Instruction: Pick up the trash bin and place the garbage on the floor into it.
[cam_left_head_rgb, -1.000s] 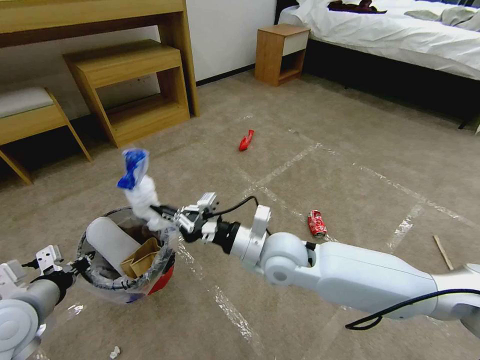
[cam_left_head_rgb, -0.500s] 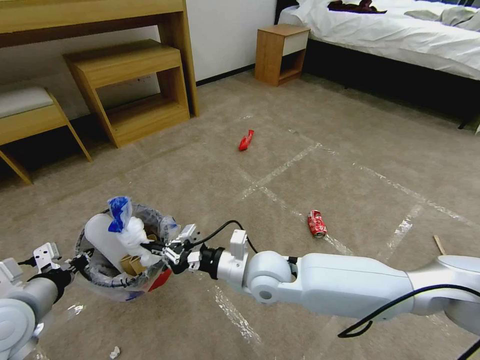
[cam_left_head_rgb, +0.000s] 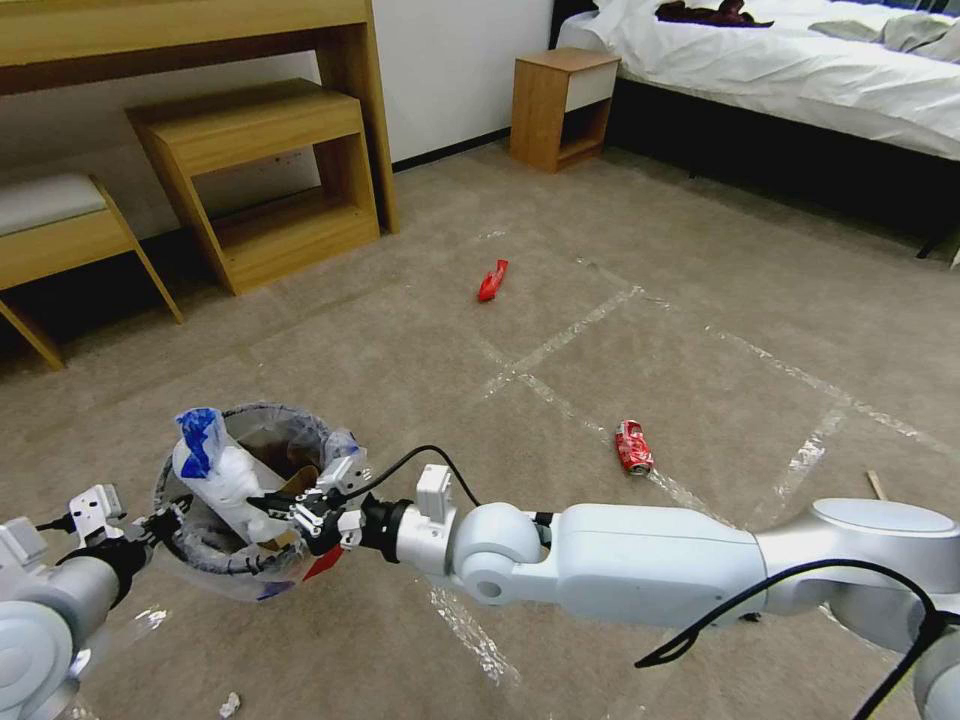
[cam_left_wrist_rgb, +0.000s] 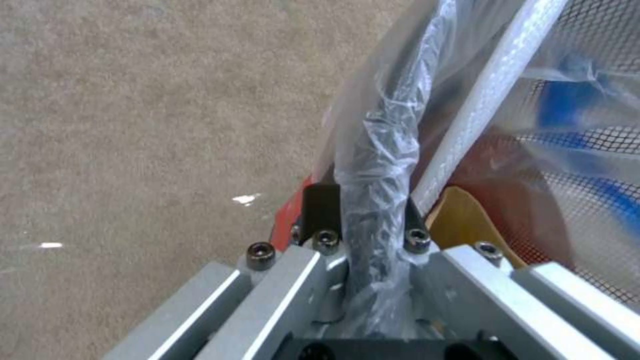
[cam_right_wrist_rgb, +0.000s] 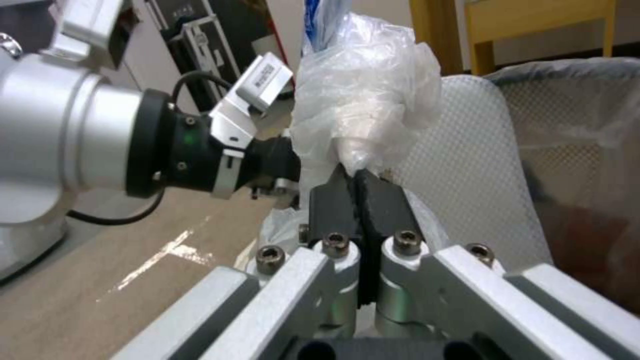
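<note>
Crinkled white-and-blue plastic, head view: the wad (cam_left_head_rgb: 215, 465) stands with its long axis upright, blue tip uppermost, its lower end inside the mouth of the trash bin (cam_left_head_rgb: 300, 570).
Right pincer, head view: the right pincer (cam_left_head_rgb: 272, 505) reaches in over the bin's rim, clenched on the wad's lower part; the drop point lies straight below it.
Left pincer, head view: the left pincer (cam_left_head_rgb: 165, 522) grips the bin's rim on the robot's left side, holding the bin above the floor (cam_left_head_rgb: 700, 330).
Left on the floor, head view: a red can (cam_left_head_rgb: 632, 446), a red wrapper (cam_left_head_rgb: 492, 280), a thin stick (cam_left_head_rgb: 877, 484).
Left wrist view: dark pads clamped on the dark rim under glossy, wrinkled liner (cam_left_wrist_rgb: 380, 145); netted white sheet and brown cardboard inside.
Right wrist view: black pads pinched shut on the wad's (cam_right_wrist_rgb: 367, 100) crumpled film; a dimpled white slipper sole (cam_right_wrist_rgb: 467, 165) behind it.
</note>
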